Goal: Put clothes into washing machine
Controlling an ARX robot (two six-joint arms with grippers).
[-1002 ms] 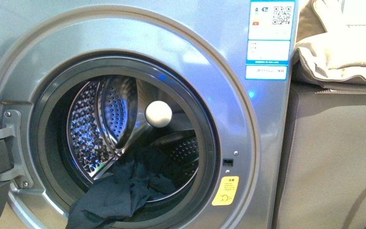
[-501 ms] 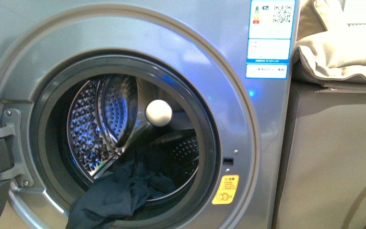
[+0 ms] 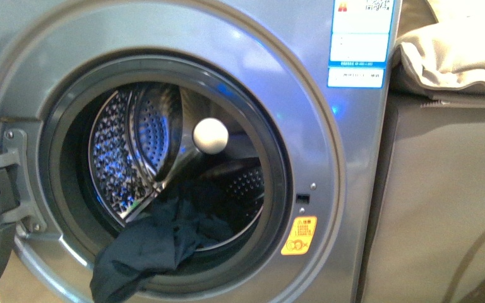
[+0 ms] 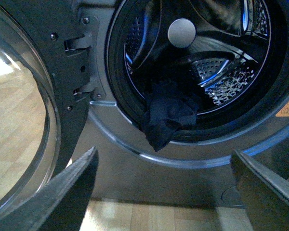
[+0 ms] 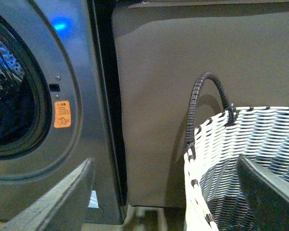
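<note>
The silver-grey washing machine point(image 3: 303, 126) fills the front view, its round porthole open onto the shiny perforated drum point(image 3: 120, 158). The dark navy clothes point(image 3: 155, 246) lie in the drum mouth, one end drooping over the rubber seal and hanging outside. The left wrist view shows the same clothes point(image 4: 168, 118) spilling over the washing machine point(image 4: 130, 144) rim. My left gripper point(image 4: 166, 192) is open and empty, below and short of the porthole. My right gripper point(image 5: 166, 192) is open and empty too, beside the washing machine point(image 5: 82, 96). Neither gripper shows in the front view.
The machine's glass door point(image 4: 24, 110) stands swung open on its hinge point(image 3: 3, 183). A grey-brown cabinet point(image 3: 442, 202) stands right of the machine, beige cushion fabric point(image 3: 455, 57) on top. A white woven basket point(image 5: 245, 163) with a dark handle sits before the cabinet.
The front view has shifted: the machine and its labels sit higher in the picture. The clothes still hang over the seal in the same way.
</note>
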